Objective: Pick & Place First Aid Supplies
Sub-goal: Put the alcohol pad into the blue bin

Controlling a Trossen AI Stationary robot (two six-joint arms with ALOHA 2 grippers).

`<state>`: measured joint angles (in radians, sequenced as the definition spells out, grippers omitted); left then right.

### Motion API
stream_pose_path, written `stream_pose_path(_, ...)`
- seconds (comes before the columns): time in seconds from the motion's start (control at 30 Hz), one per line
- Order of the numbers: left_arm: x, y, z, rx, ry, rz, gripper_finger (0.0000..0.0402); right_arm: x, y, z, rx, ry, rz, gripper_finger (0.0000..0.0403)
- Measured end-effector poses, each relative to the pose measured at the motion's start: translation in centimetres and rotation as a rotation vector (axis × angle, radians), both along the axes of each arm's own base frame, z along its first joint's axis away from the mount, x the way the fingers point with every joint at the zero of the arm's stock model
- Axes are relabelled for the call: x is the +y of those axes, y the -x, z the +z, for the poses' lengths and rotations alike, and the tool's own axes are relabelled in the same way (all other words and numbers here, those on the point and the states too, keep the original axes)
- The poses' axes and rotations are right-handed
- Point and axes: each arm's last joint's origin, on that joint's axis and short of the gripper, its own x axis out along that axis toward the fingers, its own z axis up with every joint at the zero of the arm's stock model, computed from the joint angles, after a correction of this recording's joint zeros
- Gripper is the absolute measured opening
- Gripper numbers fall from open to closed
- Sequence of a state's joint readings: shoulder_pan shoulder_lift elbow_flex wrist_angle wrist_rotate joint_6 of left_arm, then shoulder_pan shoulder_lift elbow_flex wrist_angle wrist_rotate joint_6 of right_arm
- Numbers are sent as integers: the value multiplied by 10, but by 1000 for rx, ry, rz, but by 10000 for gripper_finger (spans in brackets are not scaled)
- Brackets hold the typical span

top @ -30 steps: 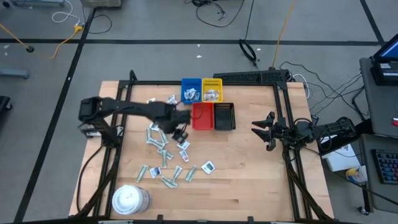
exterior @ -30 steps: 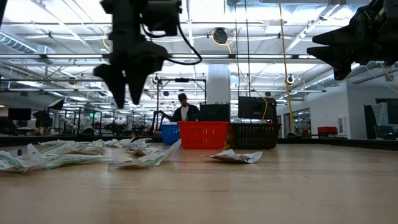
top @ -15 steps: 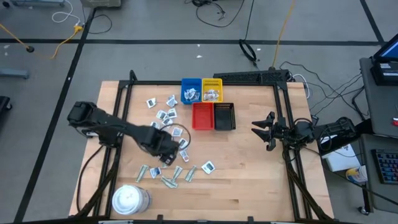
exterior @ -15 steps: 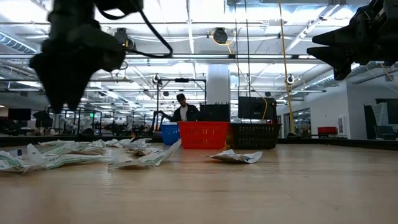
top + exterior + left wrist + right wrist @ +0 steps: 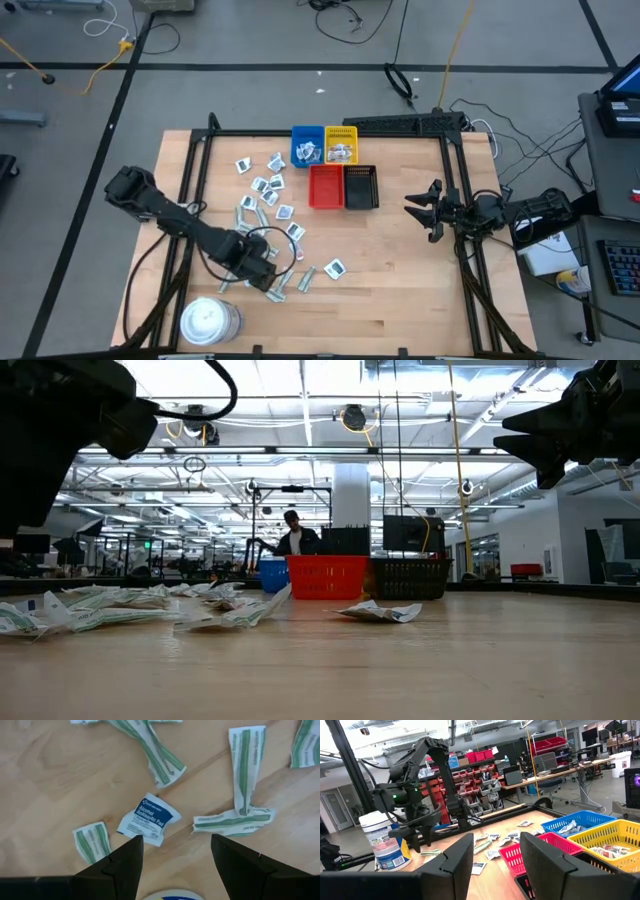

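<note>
The first aid supplies are small flat packets strewn over the table's left middle (image 5: 268, 195): white squares with blue marks and narrow green-striped strips, all lying flat on the wood. My left gripper (image 5: 262, 273) hovers open over the near end of the scatter. In the left wrist view its fingers (image 5: 176, 838) stand above a white alcohol pad packet (image 5: 149, 819) and several strips (image 5: 234, 819), touching none. My right gripper (image 5: 420, 208) waits open at the table's right side, above the wood. Some packets lie in the blue tray (image 5: 307, 146) and the yellow tray (image 5: 341, 145).
The red tray (image 5: 325, 187) and the black tray (image 5: 360, 187) stand side by side just near of the blue and yellow ones. A big round white tub (image 5: 208, 321) stands at the near left edge, close to my left arm. Bare wood spans the table's near right.
My left gripper has swung from beside the red tray toward the table's near edge and somewhat left, across the scatter of packets, and has come low over its near end. It has stayed open. The packets have not moved.
</note>
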<state>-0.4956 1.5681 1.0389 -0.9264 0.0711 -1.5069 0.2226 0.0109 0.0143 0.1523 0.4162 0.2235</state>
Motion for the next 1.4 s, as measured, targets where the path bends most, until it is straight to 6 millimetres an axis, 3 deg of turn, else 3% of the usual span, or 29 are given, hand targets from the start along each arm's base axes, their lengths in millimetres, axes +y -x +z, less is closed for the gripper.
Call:
stream_pose_path(0.17,-3,2,-1,5,-2,0,239,0,0,0,0,0,0,155)
stream_pose_path(0.73,-10,-7,-53,181,-84,-30,239,0,0,0,0,0,0,155)
stream_pose_path(1.0,-11,-11,-61,186,-87,-89,236,0,0,0,-1,0,0,155)
stream_pose_path(1.17,-11,-13,-62,174,-65,-100,184,0,0,0,-1,0,0,155)
stream_pose_path(1.4,-12,-14,-63,166,-46,-99,50,0,0,0,-1,0,0,155)
